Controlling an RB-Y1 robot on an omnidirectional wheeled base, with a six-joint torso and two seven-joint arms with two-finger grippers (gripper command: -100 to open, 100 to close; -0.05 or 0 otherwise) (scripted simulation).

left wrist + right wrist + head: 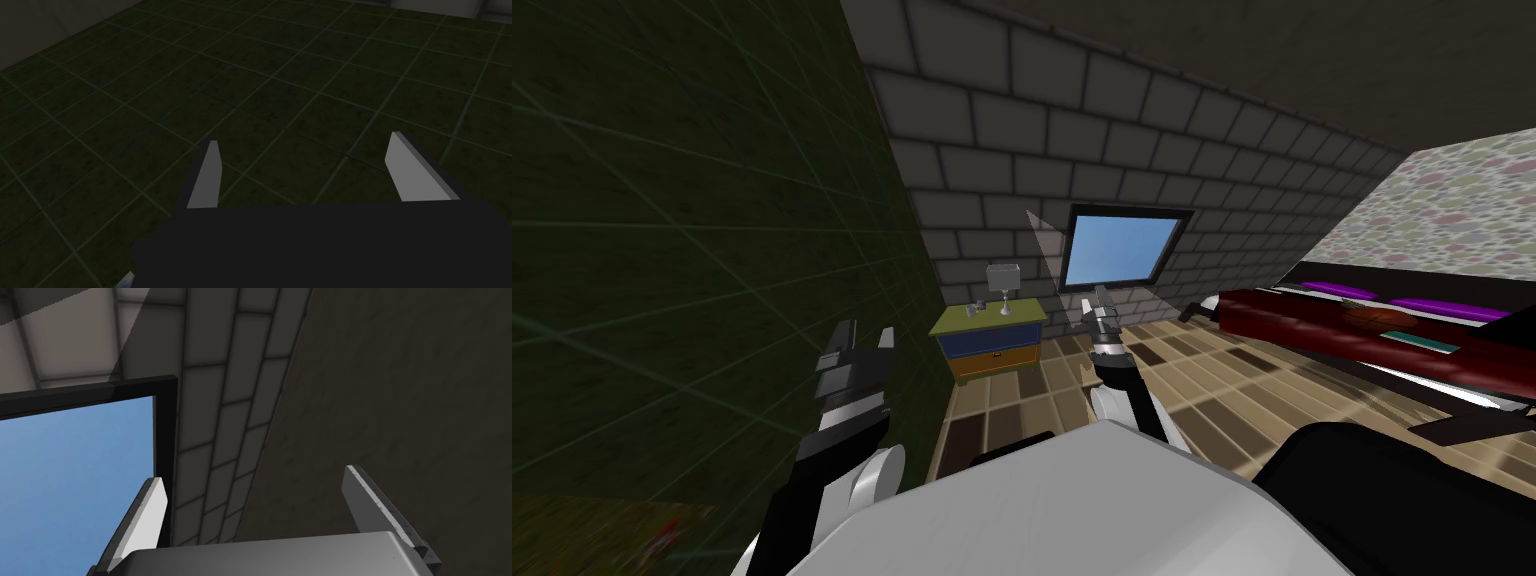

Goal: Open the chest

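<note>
The chest (990, 341) is a small cabinet with an olive top, a blue upper drawer and an orange lower drawer. It stands on the floor against the grey brick wall, in the corner beside the dark green wall, and both drawers look shut. My left gripper (865, 336) is raised to the chest's left, nearer to me and well apart from it. Its fingers (206, 175) stand open and empty, facing the dark green tiled wall (260, 85). My right gripper (1095, 298) is held up to the right of the chest, open with nothing in it (252, 480).
A lamp (1004, 282) and small cups (975, 308) stand on the chest's top. The dark green wall (692, 250) runs close along my left arm. A dark red bed (1362, 335) with purple pillows lies at the right. Striped wooden floor (1042, 390) lies between me and the chest.
</note>
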